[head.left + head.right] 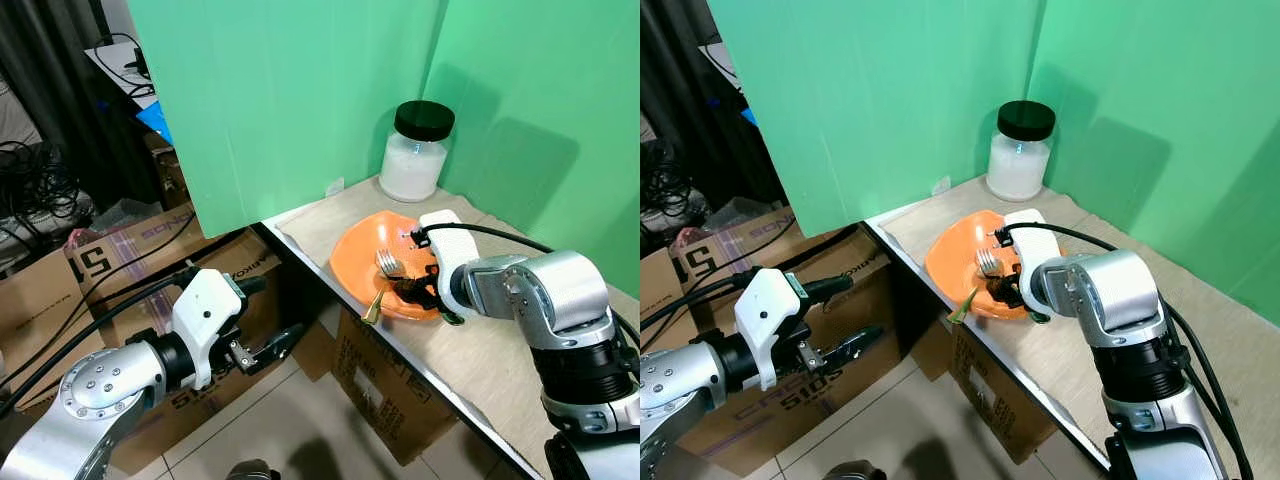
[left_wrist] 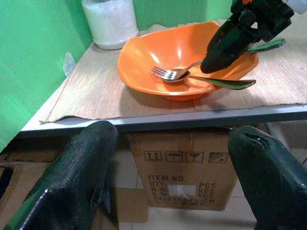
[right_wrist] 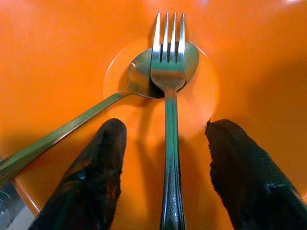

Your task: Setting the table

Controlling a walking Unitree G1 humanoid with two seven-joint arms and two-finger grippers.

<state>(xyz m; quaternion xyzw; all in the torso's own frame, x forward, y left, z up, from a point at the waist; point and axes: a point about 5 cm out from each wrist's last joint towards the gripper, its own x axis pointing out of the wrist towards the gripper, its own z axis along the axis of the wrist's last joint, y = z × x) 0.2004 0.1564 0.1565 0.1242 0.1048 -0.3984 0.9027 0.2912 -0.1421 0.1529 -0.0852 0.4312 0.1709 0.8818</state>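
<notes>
Left eye view: an orange bowl [image 1: 385,262] sits on a beige mat [image 1: 470,345] near the table's [image 1: 420,372] left edge, with a fork [image 1: 387,263] and a spoon [image 1: 374,307] lying in it; the spoon's handle sticks out over the near-left rim; a white jar with a black lid [image 1: 416,150] stands at the far end of the mat against the green screen [image 1: 290,90]; the right gripper [image 1: 415,290] reaches in from the right, forearm level, its black fingers over the inside of the bowl; the left gripper [image 1: 268,318] hangs to the left of the table over cardboard boxes [image 1: 120,260], fingers spread and empty.

Right eye view: the same layout from a slight offset; the right arm's elbow bends sharply, wrist pointed left into the bowl; a black cable runs over the wrist.

Left wrist view: from just above table level it gives the bowl's outer wall and the table edge, a labelled box [image 2: 184,172] beneath; the fork's tines rest on the spoon's bowl; the two left fingers [image 2: 72,177] stand wide apart with nothing between them.

Right wrist view: close inside the bowl; the fork lies over the spoon, tines pointing away; the right fingers [image 3: 91,182] are parted on either side of the fork's handle; whether they touch it I cannot tell.
</notes>
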